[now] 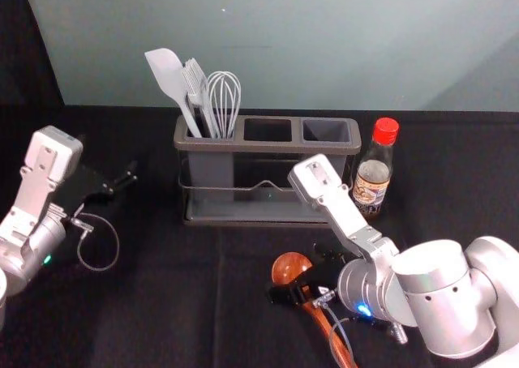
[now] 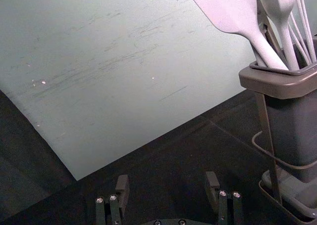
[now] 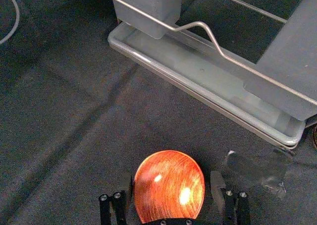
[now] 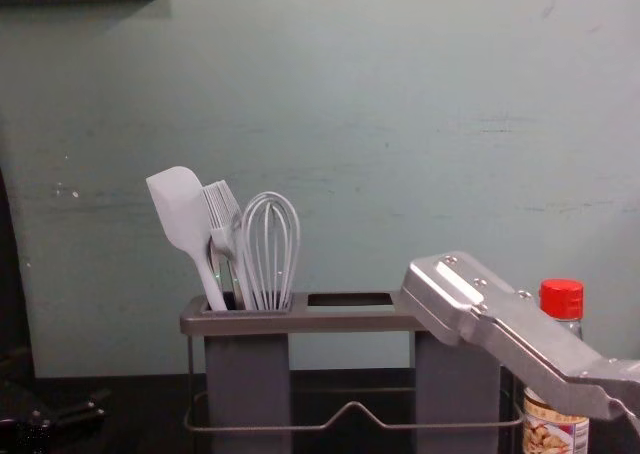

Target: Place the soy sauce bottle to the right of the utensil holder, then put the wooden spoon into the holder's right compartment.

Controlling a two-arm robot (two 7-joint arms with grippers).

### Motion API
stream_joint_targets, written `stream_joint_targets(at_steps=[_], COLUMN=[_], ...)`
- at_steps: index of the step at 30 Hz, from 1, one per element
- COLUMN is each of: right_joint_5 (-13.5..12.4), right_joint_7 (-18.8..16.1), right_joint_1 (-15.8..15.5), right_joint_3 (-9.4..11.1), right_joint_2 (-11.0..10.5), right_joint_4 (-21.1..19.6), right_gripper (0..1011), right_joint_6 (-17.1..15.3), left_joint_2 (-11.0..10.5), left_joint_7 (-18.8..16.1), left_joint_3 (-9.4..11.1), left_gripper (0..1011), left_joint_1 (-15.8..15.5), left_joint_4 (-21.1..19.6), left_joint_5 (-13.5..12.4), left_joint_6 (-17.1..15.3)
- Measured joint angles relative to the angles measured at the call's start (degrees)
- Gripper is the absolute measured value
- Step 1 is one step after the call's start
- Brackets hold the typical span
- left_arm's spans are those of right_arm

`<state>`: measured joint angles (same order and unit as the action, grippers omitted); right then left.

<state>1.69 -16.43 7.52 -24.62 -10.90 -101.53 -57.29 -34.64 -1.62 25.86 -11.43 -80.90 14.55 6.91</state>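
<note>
The wooden spoon [image 1: 290, 267] lies low in the head view, right of centre, on the dark surface [image 1: 162, 319], its handle [image 1: 318, 318] running toward the bottom edge. The right tool [image 3: 171, 175] is open, its fingers on either side of the bowl with gaps. The step in hand looks like grasping: best to close squarely near the neck, lift straight up, then swing the handle down above the holder's [image 1: 272, 147] right compartment [image 1: 326, 130]. A slanted handle could catch the rim, and a wide swing could knock the soy sauce bottle [image 1: 373, 172], which already stands just right of the holder. White utensils [image 1: 168, 74] fill the left compartment [image 1: 203, 145]. The left tool [image 2: 167, 177] is open, at the head view's left. The bottle's label [image 4: 556, 432] carries a food picture and print too small to read; no brand is legible.
</note>
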Motion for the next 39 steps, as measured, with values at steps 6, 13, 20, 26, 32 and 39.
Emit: stream_joint_targets(at_steps=[6,13,20,26,32,39], right_joint_5=[0.74,1.62,2.46,3.31,4.08,5.17], right_joint_7=[-0.61,-1.27,-1.77,-2.11,-2.63,-3.38], right_joint_1=[-0.07,0.00,-0.03,-0.21,-0.37,-0.99], right_joint_3=[0.10,0.10,0.13,0.34,0.52,0.56], right_joint_2=[0.24,0.54,0.90,1.40,1.57,1.09], right_joint_4=[0.31,0.78,0.90,0.95,0.82,-1.38], right_gripper=[1002,1003,947,841,841,841], right_joint_6=[0.01,0.23,0.44,0.38,0.23,-0.53], left_joint_2=[0.00,0.00,0.00,0.00,0.00,0.00], left_joint_7=[0.00,0.00,0.00,0.00,0.00,0.00], left_joint_3=[0.00,0.00,0.00,0.00,0.00,0.00], left_gripper=[1005,1005,1005,1005,1005,1005], left_joint_1=[0.00,0.00,0.00,0.00,0.00,0.00], left_joint_4=[0.00,0.00,0.00,0.00,0.00,0.00], left_joint_5=[0.00,0.00,0.00,0.00,0.00,0.00], left_joint_6=[0.00,0.00,0.00,0.00,0.00,0.00])
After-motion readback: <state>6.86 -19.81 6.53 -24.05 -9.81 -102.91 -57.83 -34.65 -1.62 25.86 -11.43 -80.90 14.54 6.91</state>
